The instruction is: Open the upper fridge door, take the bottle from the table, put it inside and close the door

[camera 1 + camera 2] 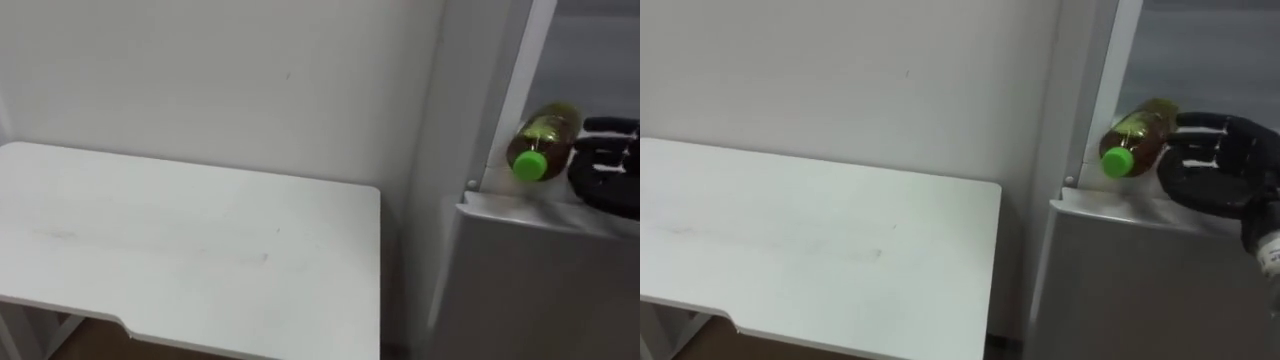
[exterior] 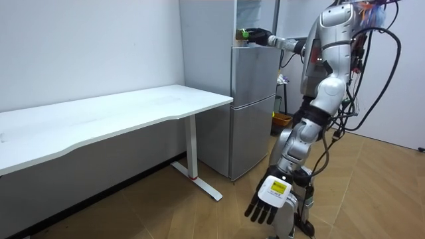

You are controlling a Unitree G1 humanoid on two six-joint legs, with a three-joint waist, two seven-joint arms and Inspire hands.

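Left hand (image 2: pixel 269 199) hangs low at bottom centre of the room view, closest to the lens, fingers loose and straight, holding nothing. Bottle (image 1: pixel 543 140) is at the right edge of the eye views, upper half. It lies on its side with green cap (image 1: pixel 529 165) pointing left and toward the camera, amber liquid inside. Right hand (image 1: pixel 605 165) comes in from the right edge, dark fingers open, only their tips at the bottle's right side. The bottle is at the mouth of the upper fridge compartment (image 1: pixel 590 50), just above the ledge on top of the lower door (image 1: pixel 520 280); can't tell if it touches the ledge. White frame edge (image 1: pixel 520 70) is just left of the bottle. In the room view the robot stands upright beside the fridge (image 2: pixel 252 106), right arm stretched level to the upper compartment at top centre-right. White table (image 1: pixel 150 240) takes the left of the frame, well apart from the bottle.

Step, as I judge it: placing. The bottle is at the threshold, not yet deep inside. To do it well:
- Ease it deeper into the compartment, toward the upper right of the eye views, so the cap end clears the frame edge and the ledge.
- See that the body rests fully on the shelf, and only then take the fingers away.
- A round bottle on its side may roll back toward the opening, so set it away from the lip and back off slowly.
- Draw the hand straight out without dragging the bottle.
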